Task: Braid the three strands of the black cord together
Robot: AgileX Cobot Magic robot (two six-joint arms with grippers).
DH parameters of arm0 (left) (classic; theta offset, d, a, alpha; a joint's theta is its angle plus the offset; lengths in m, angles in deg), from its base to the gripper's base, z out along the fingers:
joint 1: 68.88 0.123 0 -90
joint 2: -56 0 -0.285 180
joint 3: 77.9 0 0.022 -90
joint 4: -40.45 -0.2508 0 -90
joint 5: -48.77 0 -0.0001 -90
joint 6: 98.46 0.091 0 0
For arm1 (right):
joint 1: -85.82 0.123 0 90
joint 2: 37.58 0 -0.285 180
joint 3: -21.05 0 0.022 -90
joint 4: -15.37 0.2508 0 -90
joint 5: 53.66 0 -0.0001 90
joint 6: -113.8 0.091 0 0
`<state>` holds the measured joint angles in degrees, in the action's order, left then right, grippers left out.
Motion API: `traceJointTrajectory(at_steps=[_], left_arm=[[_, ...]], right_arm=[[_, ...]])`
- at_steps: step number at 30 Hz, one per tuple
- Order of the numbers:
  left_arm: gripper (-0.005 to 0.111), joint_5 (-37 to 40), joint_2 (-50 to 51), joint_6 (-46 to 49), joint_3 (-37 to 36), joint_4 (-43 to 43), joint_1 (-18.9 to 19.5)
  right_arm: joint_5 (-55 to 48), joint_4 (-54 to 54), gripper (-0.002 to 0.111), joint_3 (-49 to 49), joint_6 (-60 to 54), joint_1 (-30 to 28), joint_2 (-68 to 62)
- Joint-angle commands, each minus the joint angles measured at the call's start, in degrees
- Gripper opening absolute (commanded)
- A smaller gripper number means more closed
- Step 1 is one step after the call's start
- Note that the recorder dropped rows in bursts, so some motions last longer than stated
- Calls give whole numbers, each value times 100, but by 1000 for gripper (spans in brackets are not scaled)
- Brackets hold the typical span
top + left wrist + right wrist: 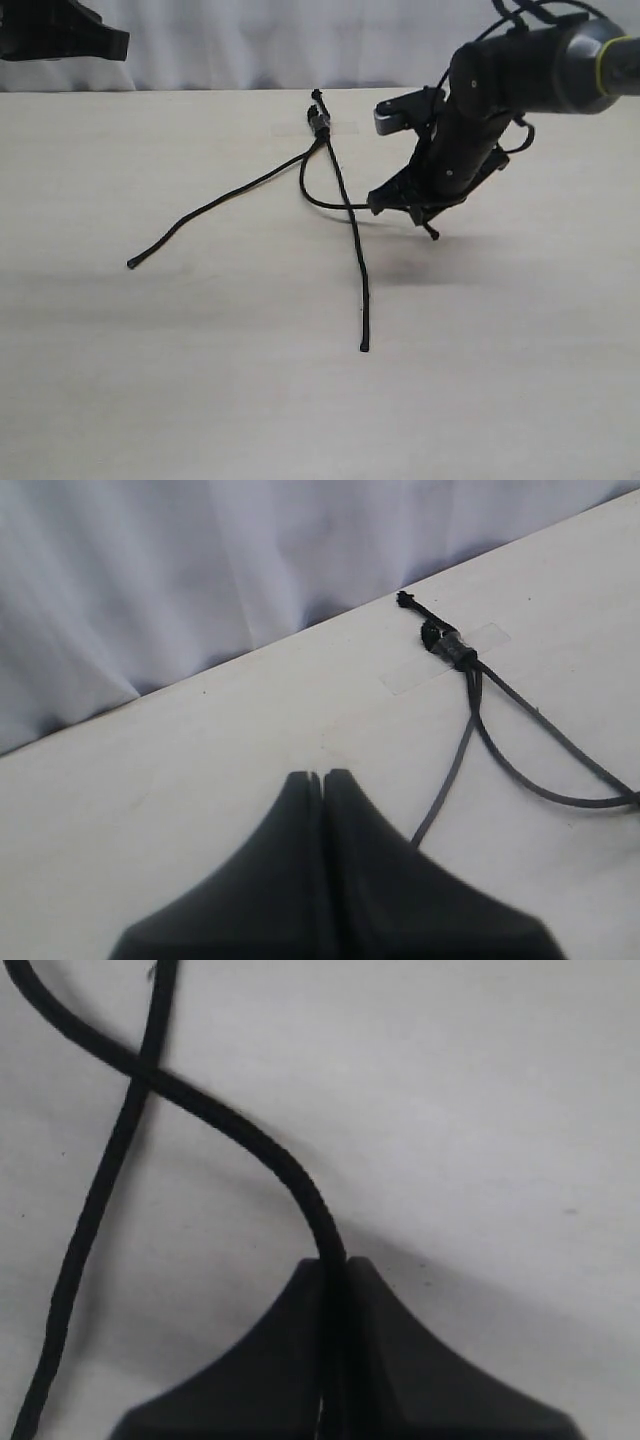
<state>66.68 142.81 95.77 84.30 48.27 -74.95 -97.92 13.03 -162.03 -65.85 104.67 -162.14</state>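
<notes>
Black cord (345, 200) lies on tabletop (200, 400), strands fanning from its knot (319, 122). I see right pincer (335, 1265) clamping one strand (250, 1135) right of knot; left pincer (322, 777) closed, empty.

No text, label, brand, number or sign can be read in any view

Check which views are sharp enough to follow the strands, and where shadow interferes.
Exterior view: even light, strands crisp, soft shadow under the right gripper. Left wrist view: knotted top sharp, left gripper a blurred dark mass. Right wrist view: held strand slightly soft.
</notes>
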Motion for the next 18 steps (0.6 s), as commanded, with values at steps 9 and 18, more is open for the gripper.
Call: traceJointTrajectory(at_steps=[9, 18], left_arm=[[0, -119, -35, -51, -68, 34, 8], [0, -98, -35, -51, -68, 43, 8]], right_arm=[[356, 1218, 4, 553, -961, 136, -357], [342, 1632, 4, 587, -1659, 1264, -288]])
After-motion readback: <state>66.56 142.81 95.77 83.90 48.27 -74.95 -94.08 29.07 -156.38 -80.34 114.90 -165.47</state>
